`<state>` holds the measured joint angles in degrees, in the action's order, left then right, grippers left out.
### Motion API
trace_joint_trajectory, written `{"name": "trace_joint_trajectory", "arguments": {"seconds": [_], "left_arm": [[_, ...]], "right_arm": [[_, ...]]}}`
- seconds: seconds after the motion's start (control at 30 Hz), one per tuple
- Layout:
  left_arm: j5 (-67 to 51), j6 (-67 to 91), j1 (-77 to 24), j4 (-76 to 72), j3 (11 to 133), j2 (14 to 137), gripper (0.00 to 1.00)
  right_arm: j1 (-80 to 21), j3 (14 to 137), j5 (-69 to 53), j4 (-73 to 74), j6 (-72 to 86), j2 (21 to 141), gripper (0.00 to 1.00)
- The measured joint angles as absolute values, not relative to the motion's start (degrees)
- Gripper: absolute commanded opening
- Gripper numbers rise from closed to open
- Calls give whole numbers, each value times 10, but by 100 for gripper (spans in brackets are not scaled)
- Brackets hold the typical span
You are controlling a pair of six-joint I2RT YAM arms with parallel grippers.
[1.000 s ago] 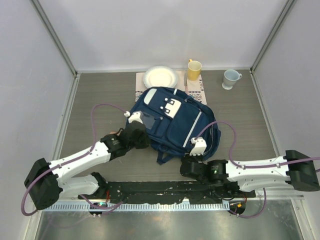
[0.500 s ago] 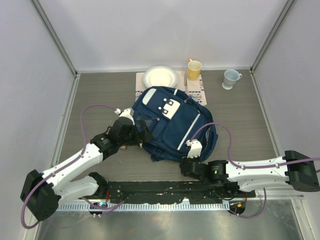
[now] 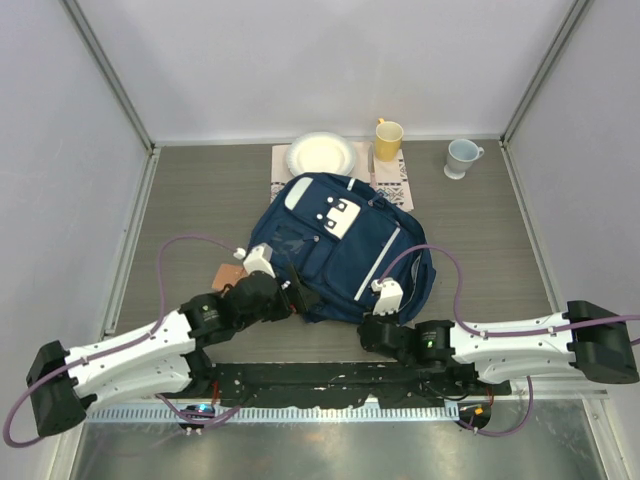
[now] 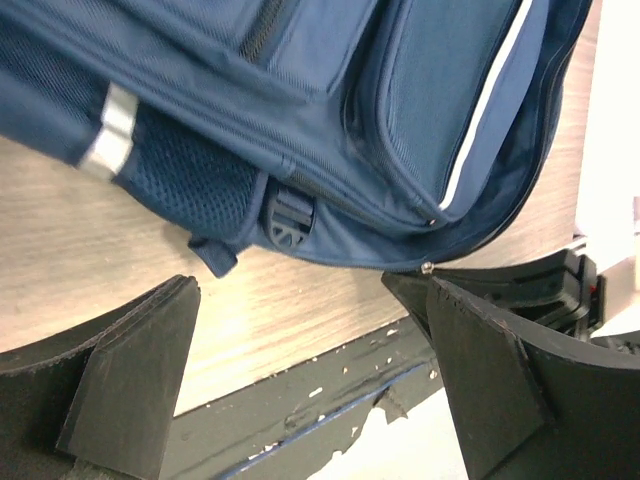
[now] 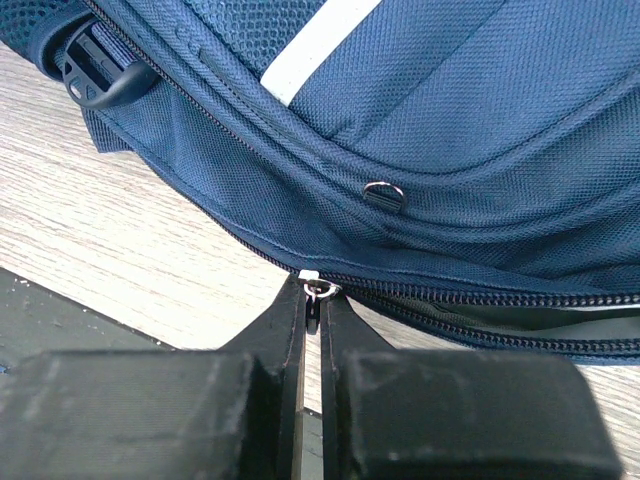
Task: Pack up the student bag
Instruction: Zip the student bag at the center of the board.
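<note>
The student bag (image 3: 340, 235) lies flat in the middle of the table (image 3: 180, 190), front side up, just in front of a white plate (image 3: 320, 155). The right gripper (image 5: 312, 303) is at the bag's near edge. Its two fingers are pressed together on the little metal zipper pull (image 5: 320, 289). On one side of the pull the zipper (image 5: 480, 294) gapes a bit and pale lining shows, so the big pocket looks partly open.

The left gripper (image 4: 305, 300) is spread wide and holds nothing. It hangs just off the bag's near corner, by the mesh side pocket (image 4: 190, 180).

A small brown thing (image 3: 228, 275) lies on the table beside the left arm, outside the bag. It is too small to tell what it is. A yellow mug (image 3: 388, 138) and a pale blue mug (image 3: 462, 157) stand at the far edge.

The packing does not look done. The zipper is not shut all the way, and the brown thing may need to go in. Nothing shows what is inside the bag.
</note>
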<state>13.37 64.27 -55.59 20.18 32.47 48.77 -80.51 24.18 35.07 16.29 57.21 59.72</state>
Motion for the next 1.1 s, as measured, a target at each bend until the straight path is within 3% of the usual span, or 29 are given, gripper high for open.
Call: {"name": "trace_joint_trajectory", "arguments": {"seconds": [0.57,0.9,0.97,1.1], "left_arm": [[258,809,-703,16,268,613,100],[288,839,-711,-76,268,672,100],[289,841,-711,-91,268,689,98],[280,858,-712,-114,267,722,84]], "right_arm": [[-804,241,357,164,563,555,1],[-804,241,357,168,552,550,1],[-804,240,354,165,552,550,1],[-804,236,349,160,552,550,1]]}}
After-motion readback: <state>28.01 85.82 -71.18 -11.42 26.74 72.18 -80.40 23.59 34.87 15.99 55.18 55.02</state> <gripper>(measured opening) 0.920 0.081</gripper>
